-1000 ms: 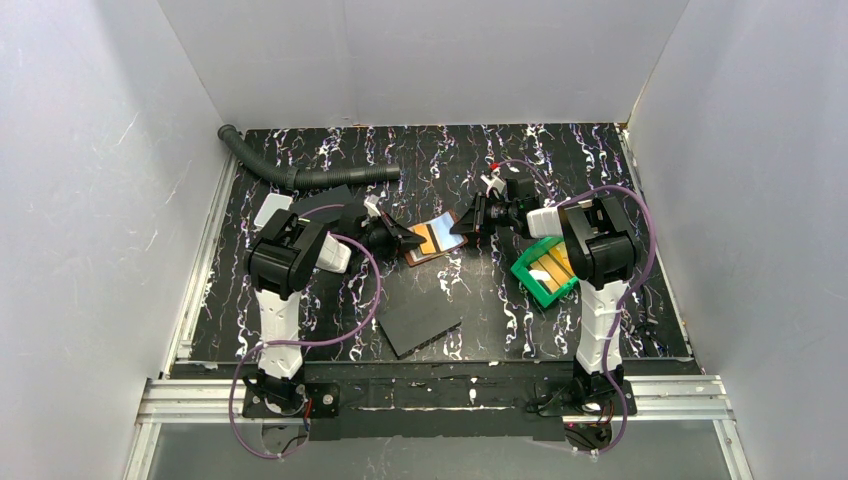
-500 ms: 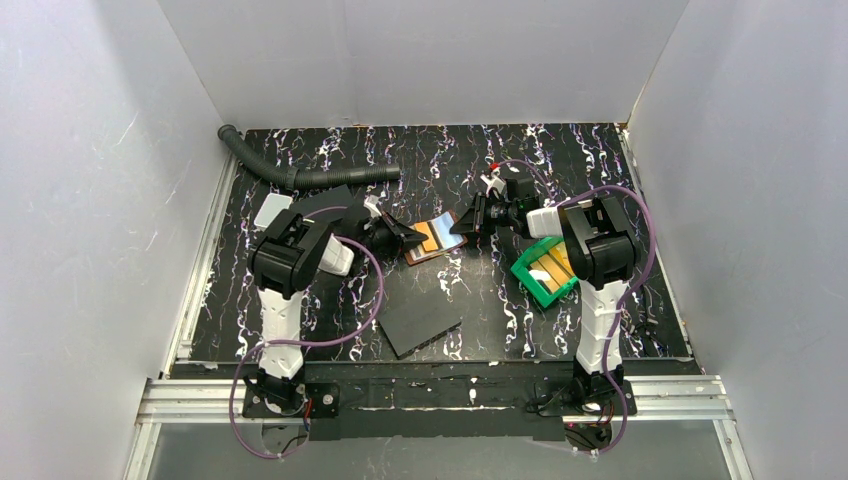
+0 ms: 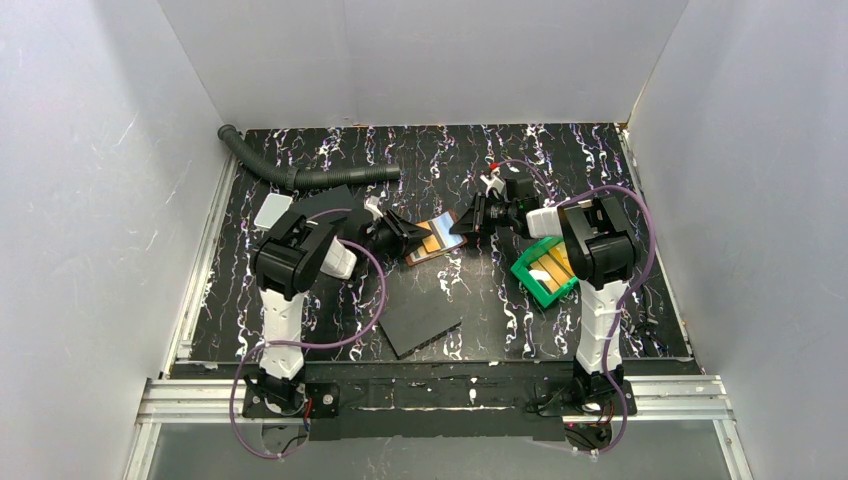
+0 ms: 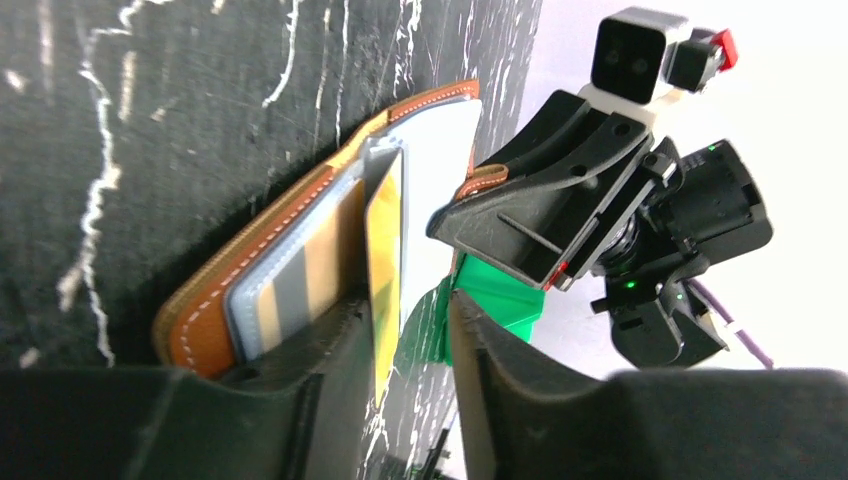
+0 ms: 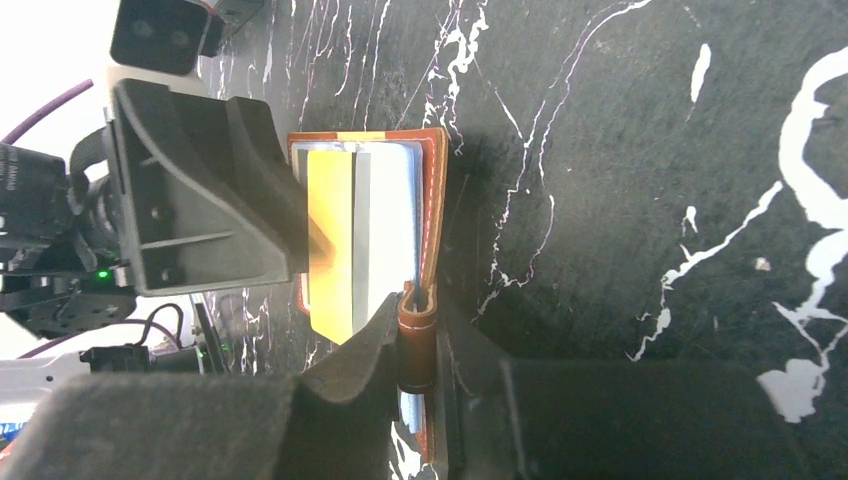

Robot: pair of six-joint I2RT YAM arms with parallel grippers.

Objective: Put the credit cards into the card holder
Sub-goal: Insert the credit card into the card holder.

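As left gripper advances, credit card deeper into card holder

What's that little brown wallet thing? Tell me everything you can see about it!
The card holder is a small brown leather wallet with pale stitching. It lies open on the black marbled table between the two arms. Inside are grey slots with orange card edges showing. The right pincer pinches its snap tab, and the left pincer is open around a yellow card against its slots.
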